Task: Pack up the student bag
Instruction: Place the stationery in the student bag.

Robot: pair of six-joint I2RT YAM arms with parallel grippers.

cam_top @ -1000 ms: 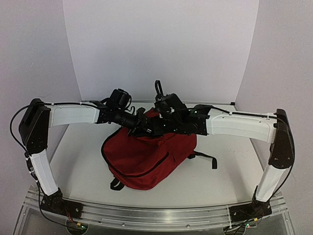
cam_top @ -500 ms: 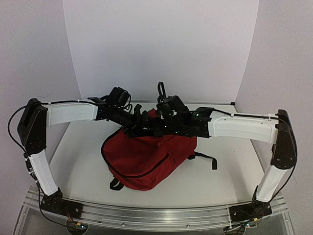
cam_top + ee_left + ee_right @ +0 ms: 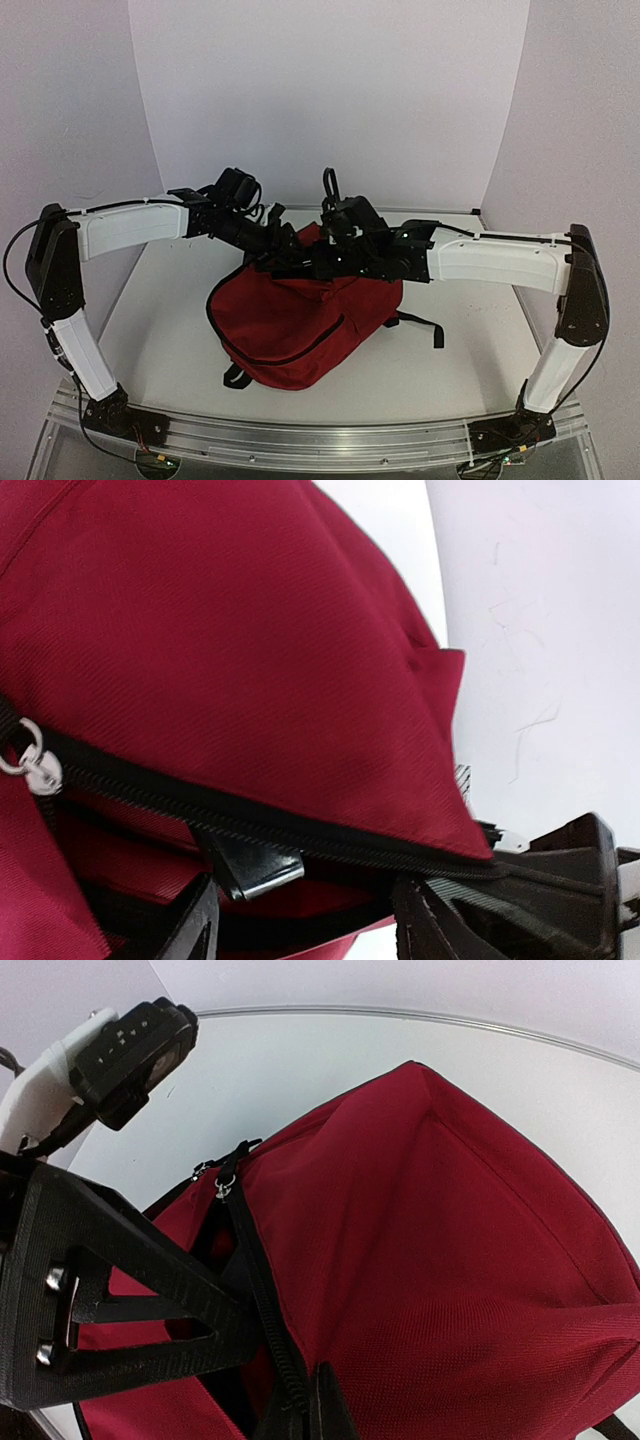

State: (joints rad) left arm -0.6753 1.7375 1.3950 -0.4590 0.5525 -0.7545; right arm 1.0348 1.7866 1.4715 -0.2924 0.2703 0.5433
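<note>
Status: left gripper (image 3: 300, 925) at the bag's (image 3: 300, 335) top, jaws apart astride the zipper (image 3: 250, 815), holding nothing. Bag lies mid-table (image 3: 460, 350), main zipper partly open at the top. Right gripper (image 3: 297, 1405) is pinched together on the zipper edge. No loose items in view and a black item shows inside the bag's opening. Judged at the zipper stage, packing unconfirmed.
</note>
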